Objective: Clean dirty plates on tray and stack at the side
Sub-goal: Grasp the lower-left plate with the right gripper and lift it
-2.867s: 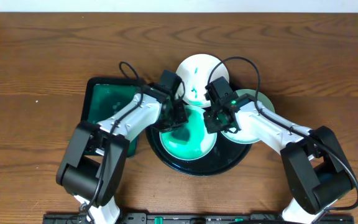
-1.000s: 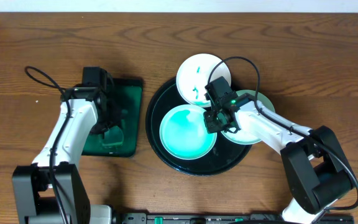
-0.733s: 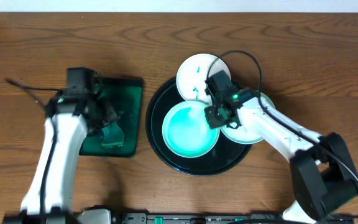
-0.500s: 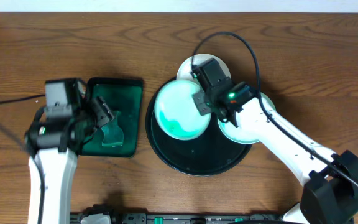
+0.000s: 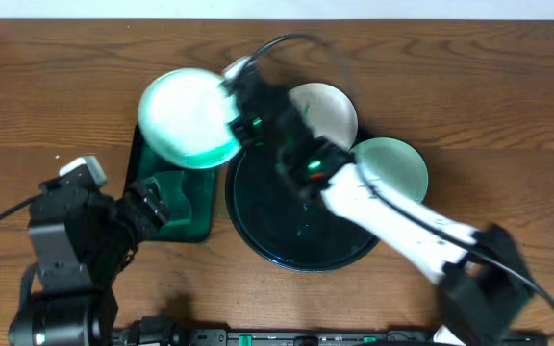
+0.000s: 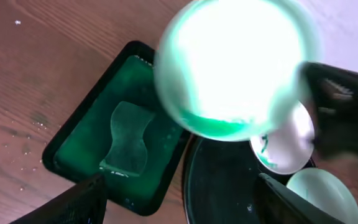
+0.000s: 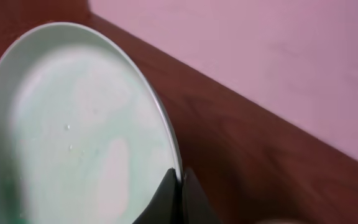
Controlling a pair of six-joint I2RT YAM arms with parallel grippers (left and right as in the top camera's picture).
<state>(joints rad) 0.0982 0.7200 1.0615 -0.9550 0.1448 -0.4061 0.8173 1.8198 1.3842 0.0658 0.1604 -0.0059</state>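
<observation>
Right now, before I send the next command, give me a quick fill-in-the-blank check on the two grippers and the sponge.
1. The right gripper pinches the held plate by its ___.
2. The left gripper is ___ and holds nothing.
3. In the overhead view, the sponge lies in the green tray, to the ___ of the black tray.

Missing words: rim; open; left.
</observation>
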